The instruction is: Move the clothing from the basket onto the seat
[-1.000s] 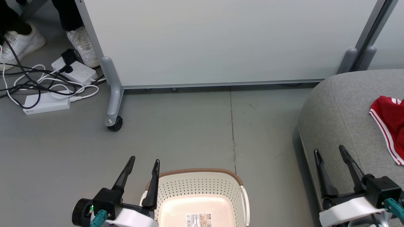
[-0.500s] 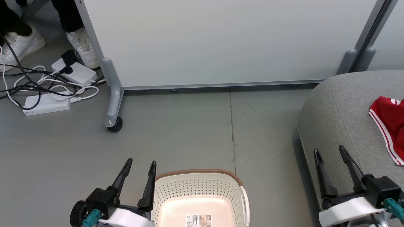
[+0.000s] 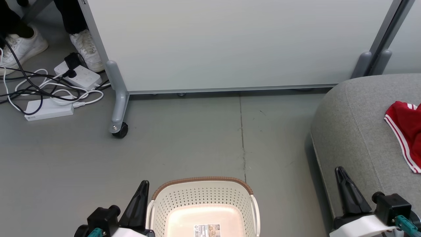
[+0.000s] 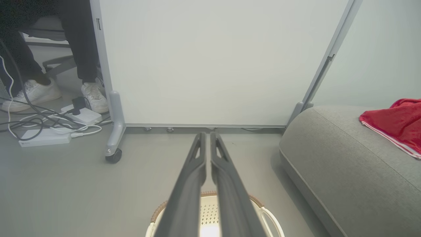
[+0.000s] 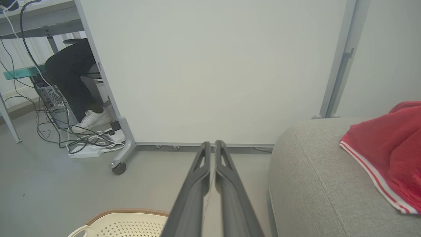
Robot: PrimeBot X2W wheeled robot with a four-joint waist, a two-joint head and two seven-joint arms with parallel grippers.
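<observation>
The cream basket (image 3: 202,180) sits on the floor at the bottom centre, its inside bare but for a label. The red clothing (image 3: 406,126) with white stripes lies on the grey seat (image 3: 355,125) at the right. My left gripper (image 3: 143,183) is shut and empty just left of the basket rim. My right gripper (image 3: 339,170) is also shut and empty, over the seat's left edge. The left wrist view has the left gripper (image 4: 207,134) above the basket (image 4: 158,210), with the clothing (image 4: 394,121) on the seat (image 4: 329,158). The right wrist view shows the right gripper (image 5: 212,143), basket (image 5: 131,217), seat (image 5: 306,177) and clothing (image 5: 388,148).
A pale partition panel (image 3: 230,42) on a grey frame stands across the back, its caster (image 3: 120,130) on the floor. Power strips and tangled cables (image 3: 49,108) lie at the far left, beside a person's white shoes (image 3: 86,46). Grey floor stretches between the basket and the panel.
Both grippers have gone from open to shut. Each has drawn back toward the bottom of the head view. The basket and clothing have not moved.
</observation>
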